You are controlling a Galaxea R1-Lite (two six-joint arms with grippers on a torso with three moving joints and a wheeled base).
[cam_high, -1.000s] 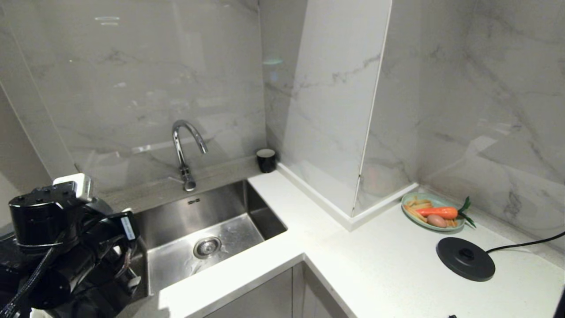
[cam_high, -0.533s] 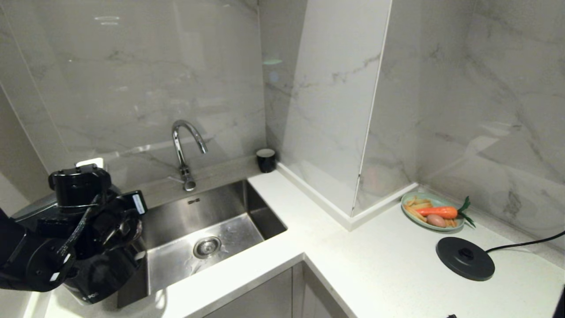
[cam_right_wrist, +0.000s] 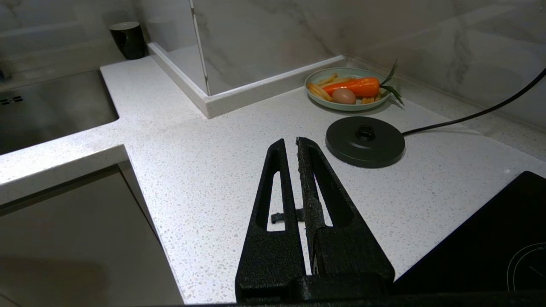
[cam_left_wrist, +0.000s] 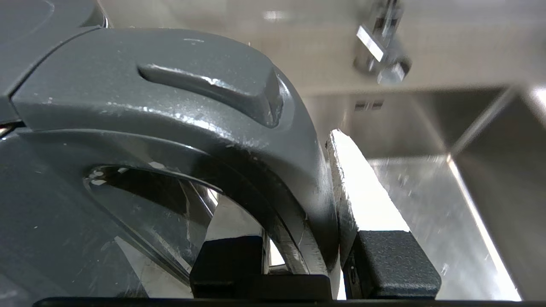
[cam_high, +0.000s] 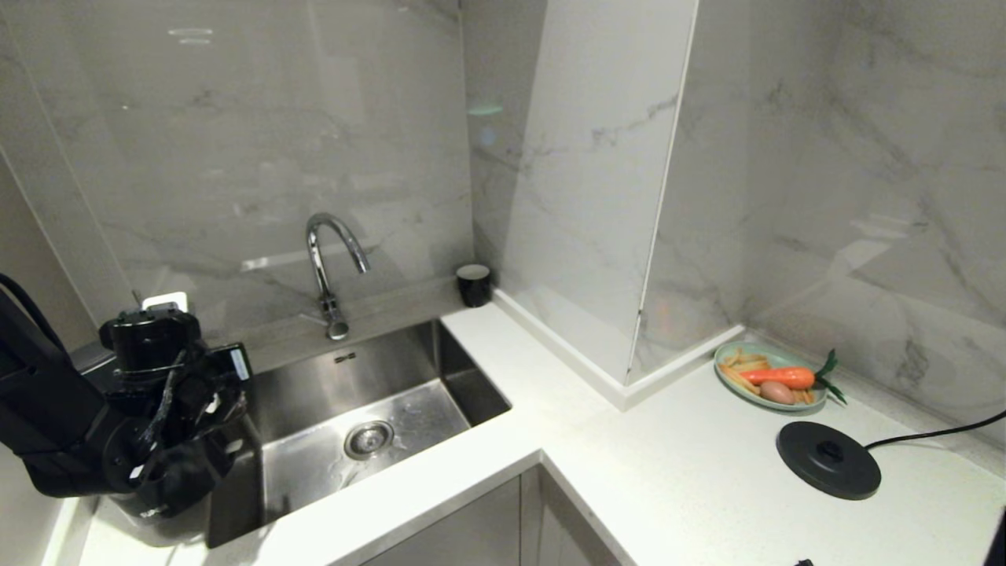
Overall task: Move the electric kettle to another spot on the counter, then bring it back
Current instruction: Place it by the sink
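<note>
The electric kettle (cam_high: 169,483), glossy black with a small white logo low on its side, stands upright at the near left corner of the sink, on or just above the white speckled counter (cam_high: 668,472). The arm hides its upper part. My left gripper (cam_high: 200,417) is shut on its loop handle. In the left wrist view one finger sits inside the loop and the other presses the outside of the kettle's handle (cam_left_wrist: 239,140), with the left gripper (cam_left_wrist: 307,256) around it. My right gripper (cam_right_wrist: 290,143) hangs shut and empty over the counter (cam_right_wrist: 204,170).
The round black power base (cam_high: 828,460) with its cord lies at the right, beside a green plate (cam_high: 770,376) of carrot, egg and fries. The steel sink (cam_high: 369,409), its faucet (cam_high: 326,267) and a black cup (cam_high: 474,284) are nearby. A black hob panel (cam_right_wrist: 490,243) borders the right gripper.
My left arm has carried the kettle away from the camera and down to the left of the sink. The right arm has not moved.
</note>
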